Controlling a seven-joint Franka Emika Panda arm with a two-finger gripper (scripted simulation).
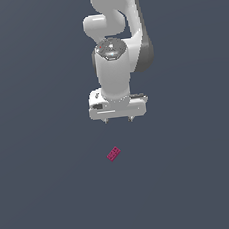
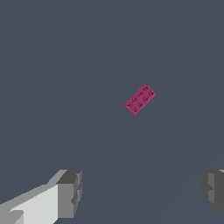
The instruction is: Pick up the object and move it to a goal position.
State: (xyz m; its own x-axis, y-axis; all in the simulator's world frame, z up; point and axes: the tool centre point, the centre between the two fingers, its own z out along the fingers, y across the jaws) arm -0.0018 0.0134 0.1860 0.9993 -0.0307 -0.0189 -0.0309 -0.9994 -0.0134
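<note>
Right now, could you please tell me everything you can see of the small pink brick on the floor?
The pink brick is a tiny, flat, magenta rectangle, far smaller than the gripper. The wrist view shows two rows of small round studs on its top; it looks like plain matte plastic. It lies flat on the dark grey surface, turned diagonally to the frame edges in both views. Nothing touches it but the surface: the open gripper hangs apart from it, and the brick is not between the fingers.
</note>
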